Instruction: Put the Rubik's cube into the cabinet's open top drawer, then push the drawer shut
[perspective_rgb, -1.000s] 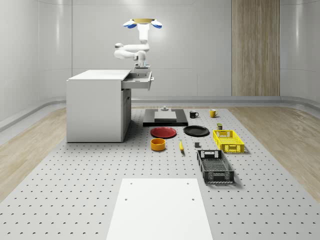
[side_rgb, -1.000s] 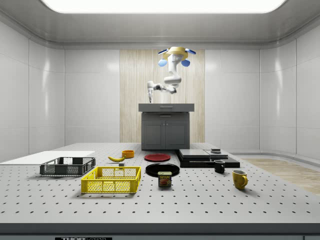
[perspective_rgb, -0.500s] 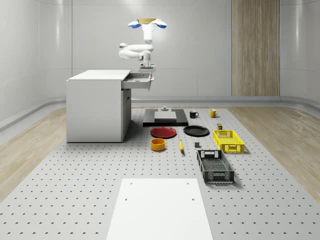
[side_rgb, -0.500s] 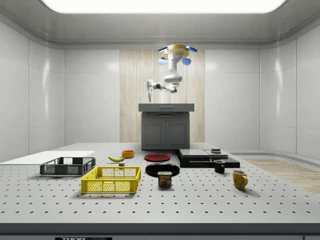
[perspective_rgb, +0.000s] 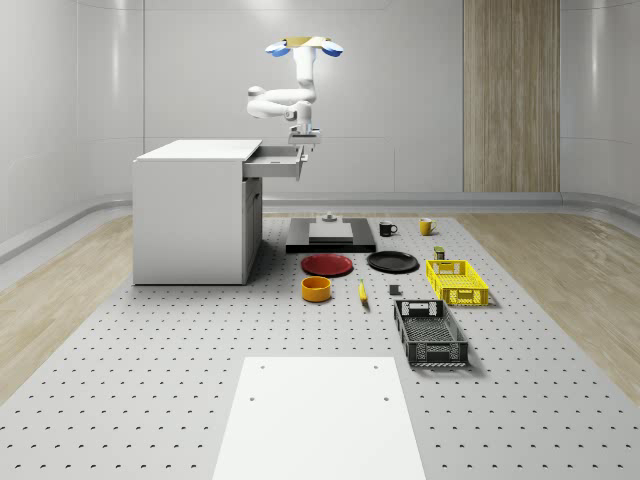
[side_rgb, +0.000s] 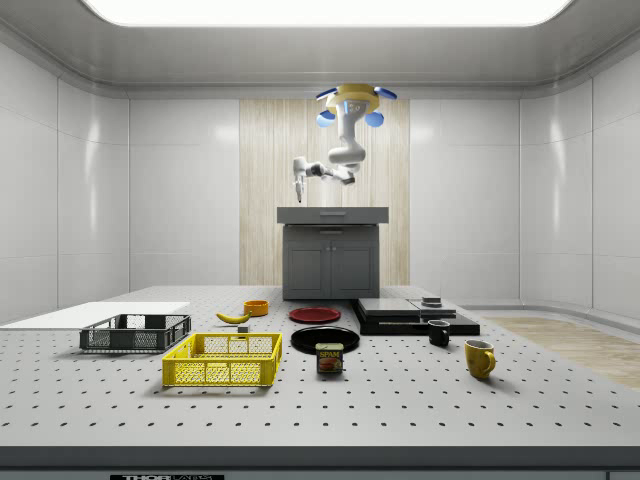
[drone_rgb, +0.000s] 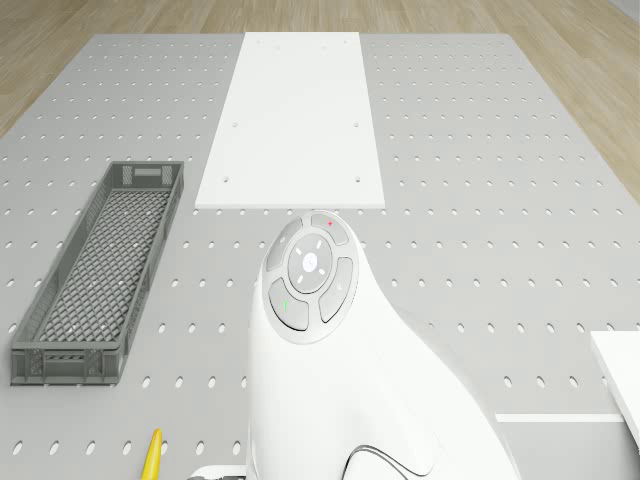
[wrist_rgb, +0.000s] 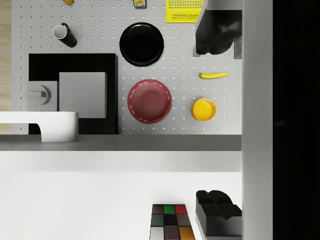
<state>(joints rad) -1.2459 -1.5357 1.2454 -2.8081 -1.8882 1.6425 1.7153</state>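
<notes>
The Rubik's cube (wrist_rgb: 170, 222) lies on the pale floor of the open top drawer (wrist_rgb: 100, 200), just beside one finger (wrist_rgb: 217, 212). The other finger (wrist_rgb: 217, 30) stands far from it, so my gripper (wrist_rgb: 217, 120) is open and holds nothing. In the whole-scene view the gripper (perspective_rgb: 303, 138) hangs over the front end of the drawer (perspective_rgb: 275, 163), which sticks out of the white cabinet (perspective_rgb: 195, 215). The drone (perspective_rgb: 305, 45) hovers above the drawer's front. From the side, the gripper (side_rgb: 297, 190) is above the cabinet (side_rgb: 331, 255), toward its left edge.
On the floor below the drawer lie a red plate (wrist_rgb: 149, 101), a black plate (wrist_rgb: 141, 44), an orange bowl (wrist_rgb: 203, 109), a banana (wrist_rgb: 214, 75) and a black slab (wrist_rgb: 72, 90). A yellow crate (perspective_rgb: 457, 282) and a grey crate (drone_rgb: 95, 275) stand further out.
The drone and arm have shifted toward the whole-scene view's right, carrying the gripper from over the drawer's middle to over its front end.
</notes>
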